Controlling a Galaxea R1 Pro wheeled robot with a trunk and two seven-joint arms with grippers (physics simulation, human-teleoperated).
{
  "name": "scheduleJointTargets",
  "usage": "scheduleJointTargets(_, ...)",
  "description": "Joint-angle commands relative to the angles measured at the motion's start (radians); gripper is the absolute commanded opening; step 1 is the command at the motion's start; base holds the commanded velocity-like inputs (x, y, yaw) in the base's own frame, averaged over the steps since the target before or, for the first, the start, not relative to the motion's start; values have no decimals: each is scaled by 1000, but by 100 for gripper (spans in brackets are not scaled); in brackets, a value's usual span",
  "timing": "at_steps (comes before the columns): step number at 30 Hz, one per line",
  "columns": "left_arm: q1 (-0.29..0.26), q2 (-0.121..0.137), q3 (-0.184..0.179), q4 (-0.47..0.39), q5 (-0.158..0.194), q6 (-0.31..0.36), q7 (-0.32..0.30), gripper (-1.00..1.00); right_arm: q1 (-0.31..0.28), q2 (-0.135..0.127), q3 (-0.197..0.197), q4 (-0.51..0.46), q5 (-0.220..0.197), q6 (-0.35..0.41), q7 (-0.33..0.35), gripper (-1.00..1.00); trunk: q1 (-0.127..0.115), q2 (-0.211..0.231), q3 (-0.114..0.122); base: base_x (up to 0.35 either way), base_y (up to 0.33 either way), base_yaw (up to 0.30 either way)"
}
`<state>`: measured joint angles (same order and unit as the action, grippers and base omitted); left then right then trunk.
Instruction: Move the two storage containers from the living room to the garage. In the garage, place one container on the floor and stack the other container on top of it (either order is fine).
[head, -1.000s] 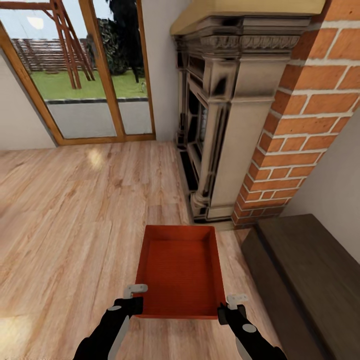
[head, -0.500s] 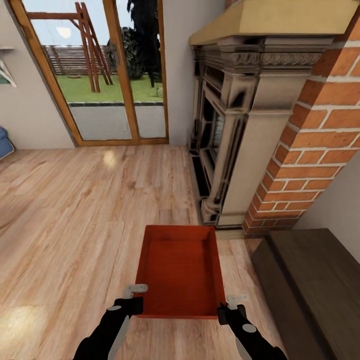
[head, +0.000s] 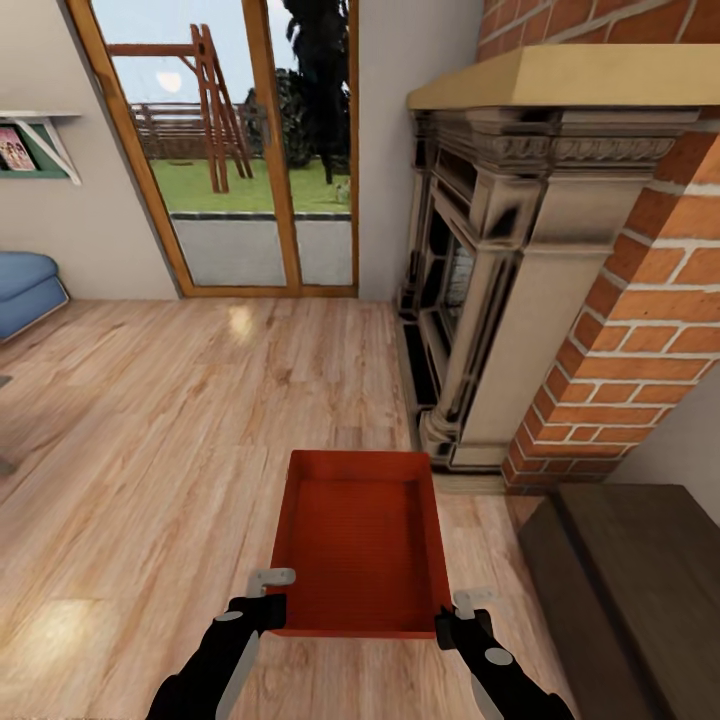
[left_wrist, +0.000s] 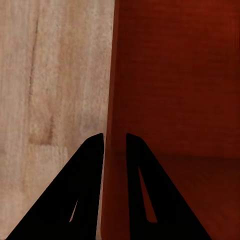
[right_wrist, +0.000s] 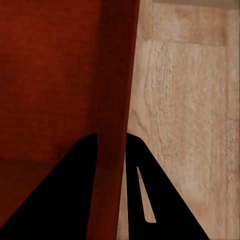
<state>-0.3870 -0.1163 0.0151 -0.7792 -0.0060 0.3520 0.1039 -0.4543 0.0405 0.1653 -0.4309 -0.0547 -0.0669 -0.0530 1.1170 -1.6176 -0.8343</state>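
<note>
The orange-red storage container (head: 362, 545) hangs low in front of the robot, carried over the light wood plank floor (head: 180, 420) of the living room, its long axis running straight away from the robot just left of the fireplace (head: 500, 290). It is held at its two near corners: the left gripper (head: 268, 590) takes the left wall where it meets the near wall, and the right gripper (head: 462, 610) takes the right wall at the matching corner, so the far end sticks out unsupported and the load is shared about evenly, neither arm nearer than the other. What the coming carry turns on, as I judge it, is that far end leading the way, pointing over open floor just left of the fireplace base, with the dark brown bench (head: 630, 590) near on the right; any turn of the base swings that end sideways. The head view gives the layout, the wood-framed glass doors (head: 250, 160) far left and the red brick chimney (head: 640, 320) on the right, but the grip itself is small there. The left wrist view shows the jaws pinching the thin wall of the container (left_wrist: 170, 90), one finger outside over the floor, one inside; the left gripper (left_wrist: 115, 142) straddles the edge. The right wrist view shows the same, mirrored: the right gripper (right_wrist: 111, 142) has its jaws clamped across the wall of the container (right_wrist: 55, 75).
</note>
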Motion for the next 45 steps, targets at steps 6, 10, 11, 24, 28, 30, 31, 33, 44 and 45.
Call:
scheduleJointTargets(6,0,0,3,0,-19,8,8,-100,-1,-1,0,-3,-2,-4,-4,-100,-23,42,27,0,0,130)
scheduleJointTargets(10,0,0,3,0,-19,7,8,-100,-1,-1,0,-3,-2,-4,-4,-100,-39,70,45,0,0,128)
scheduleJointTargets(11,0,0,3,0,-19,7,8,-100,-1,-1,0,-3,-2,-4,-4,-100,-42,77,50,0,0,126)
scheduleJointTargets(24,0,1,5,0,-19,7,12,-100,-1,-1,0,-3,-2,-4,-4,-100,-92,168,110,0,0,115)
scheduleJointTargets(28,0,1,5,0,-19,7,13,-100,-1,-1,0,-3,-3,-4,-4,-100,-108,196,128,0,0,111)
scheduleJointTargets(30,0,1,5,0,-19,7,13,-100,-1,-1,0,-3,-3,-4,-4,-100,-115,210,138,0,0,110)
scheduleJointTargets(31,0,1,5,0,-19,7,13,-100,-1,-1,0,-3,-3,-4,-4,-100,-119,217,142,0,0,110)
scheduleJointTargets(33,0,1,5,0,-19,7,13,-100,-1,-1,0,-3,-3,-4,-4,-100,-127,231,151,0,0,109)
scheduleJointTargets(44,0,0,5,0,-19,7,13,-100,-1,-1,0,-3,-3,-4,-4,-100,-169,308,202,0,0,108)
scheduleJointTargets(45,0,0,5,0,-19,7,13,-100,-1,-1,0,-3,-3,-4,-4,-100,-173,315,207,0,0,107)
